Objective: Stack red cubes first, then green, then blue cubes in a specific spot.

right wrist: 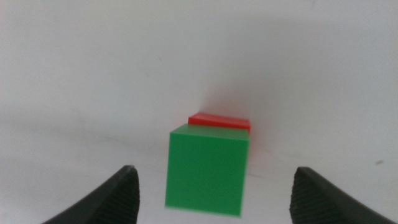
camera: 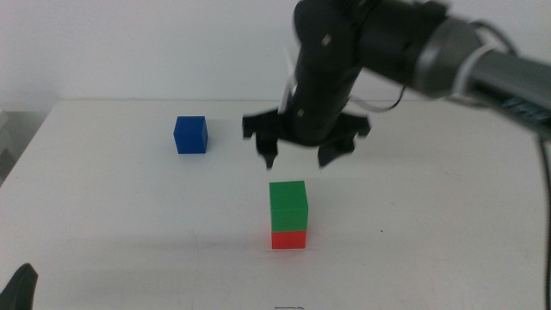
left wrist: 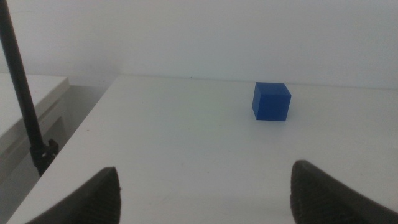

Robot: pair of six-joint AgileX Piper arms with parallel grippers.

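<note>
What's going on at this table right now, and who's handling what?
The green cube sits on the red cube, slightly offset in the right wrist view. The right pincer hangs open just above them, holding nothing. The blue cube stands alone on the white table, not yet stacked. The left pincer waits at the near left edge, open and empty, facing the blue cube.

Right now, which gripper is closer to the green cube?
The right gripper: it hangs open just above the green cube. The left gripper waits far off at the table's near-left corner.
</note>
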